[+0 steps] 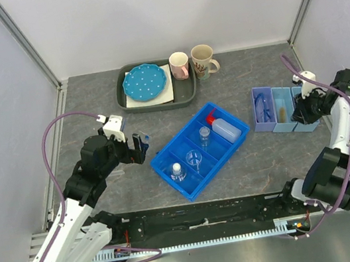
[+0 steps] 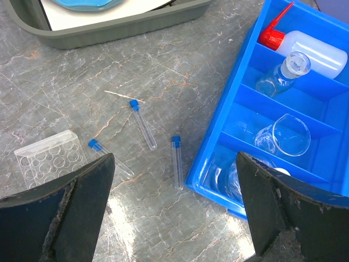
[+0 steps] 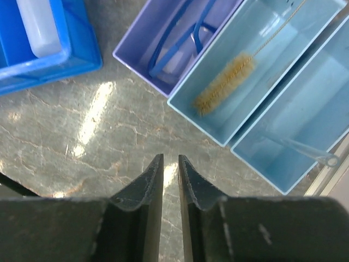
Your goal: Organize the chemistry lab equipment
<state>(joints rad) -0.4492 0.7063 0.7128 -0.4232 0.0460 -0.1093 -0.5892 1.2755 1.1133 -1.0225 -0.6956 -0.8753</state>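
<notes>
- Blue plastic sets the order: the divided tray (image 1: 200, 150) gives each piece its own compartment. The white squeeze bottle (image 2: 316, 52) lies in the far one, then come a stoppered flask (image 2: 283, 73) and a beaker (image 2: 283, 136), so glass does not knock on glass
- We see three blue-capped vials (image 2: 143, 124) lying loose on the table (image 1: 89, 98) just beside the tray, with a clear well plate (image 2: 49, 158) near them; we judge these are what is left to put away
- Our left gripper (image 2: 175, 155) hangs over those vials with its fingers spread wide and nothing between them, placed as we would want for coming down on one
- Our right gripper (image 3: 170, 157) has its fingers drawn almost together, only a slit between them, and grips nothing; it hovers over bare table near the small bins
- We find the safety glasses (image 3: 180, 38) in the lilac bin (image 3: 139, 41) and a bristle brush (image 3: 226, 82) in the pale blue bin (image 3: 272, 38) touching it, so the long, thin things are kept apart from the glassware
- We work on a grey, veined, stone-look table with patches of glare. White panels in aluminium framing close it in, and at the back stand a grey tray (image 1: 186, 95) holding a dotted plate (image 1: 145, 82) and two mugs (image 1: 179, 65)
</notes>
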